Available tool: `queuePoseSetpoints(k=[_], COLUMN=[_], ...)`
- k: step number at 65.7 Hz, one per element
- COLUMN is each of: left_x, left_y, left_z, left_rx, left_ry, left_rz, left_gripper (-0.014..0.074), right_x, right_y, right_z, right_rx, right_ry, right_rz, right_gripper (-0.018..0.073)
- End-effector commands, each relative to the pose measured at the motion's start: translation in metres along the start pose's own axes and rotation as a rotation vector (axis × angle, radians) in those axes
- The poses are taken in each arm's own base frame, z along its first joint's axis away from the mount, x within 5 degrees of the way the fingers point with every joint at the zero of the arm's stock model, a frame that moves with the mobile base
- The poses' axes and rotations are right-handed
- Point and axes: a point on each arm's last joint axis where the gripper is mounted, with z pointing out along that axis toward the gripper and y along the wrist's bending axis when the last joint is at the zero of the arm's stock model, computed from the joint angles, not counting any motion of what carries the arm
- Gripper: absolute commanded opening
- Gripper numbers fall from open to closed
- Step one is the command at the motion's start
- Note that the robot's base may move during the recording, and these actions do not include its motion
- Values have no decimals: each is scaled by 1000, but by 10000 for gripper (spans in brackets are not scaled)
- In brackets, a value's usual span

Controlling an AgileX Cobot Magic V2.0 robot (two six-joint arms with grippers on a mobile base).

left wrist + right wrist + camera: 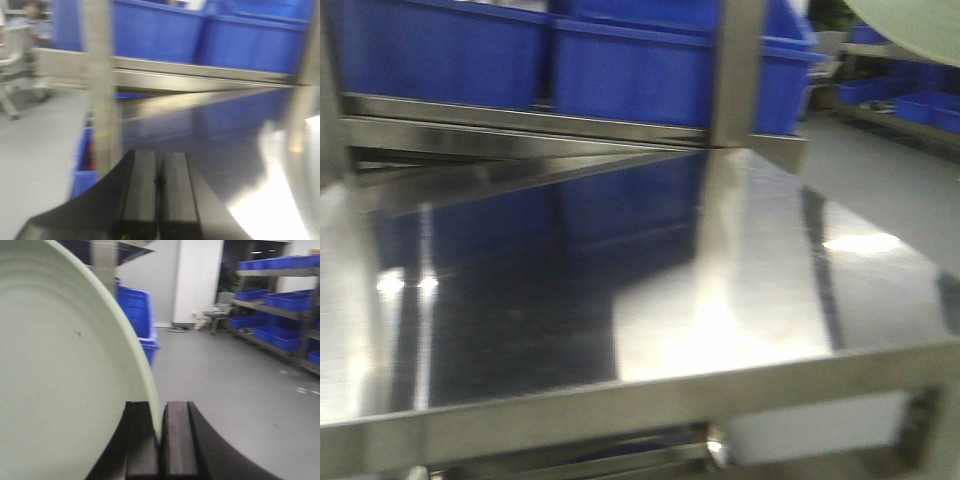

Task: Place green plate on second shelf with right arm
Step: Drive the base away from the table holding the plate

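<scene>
Right gripper (160, 440): you are pinching the green plate (65, 365) by its rim, jaws nearly closed | plate is hanging at 2 o'clock, front view, beyond the steel shelf (620, 300) | risk: thin edge-hold is inviting slip, or clipping the shelf post (735, 70) | left gripper (159, 192) closed, empty.

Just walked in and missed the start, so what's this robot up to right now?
The right gripper is clamped on the rim of a pale green plate and holds it in the air, tilted up on edge. In the front view only the plate's edge shows at the top right, beside the bare steel shelf, so it is not yet set down. The left gripper is shut and empty, facing the shelf. Blue bins sit on the level behind.
</scene>
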Motion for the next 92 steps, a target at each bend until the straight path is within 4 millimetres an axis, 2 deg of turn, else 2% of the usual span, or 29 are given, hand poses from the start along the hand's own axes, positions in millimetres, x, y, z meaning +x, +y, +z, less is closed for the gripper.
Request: queuePoseSetpoints(k=[1,92], left_x=[5,5], left_y=[-1,-1], left_z=[0,0], left_rx=[10,12], left_ry=[-68,-68], left_rz=[-3,-3], left_gripper=[130,130], right_x=[-21,-21], right_y=[0,0], right_z=[-1,-1], right_rx=[6,6], right_ry=[-146,-146], right_rz=[11,11], right_gripper=[25,25])
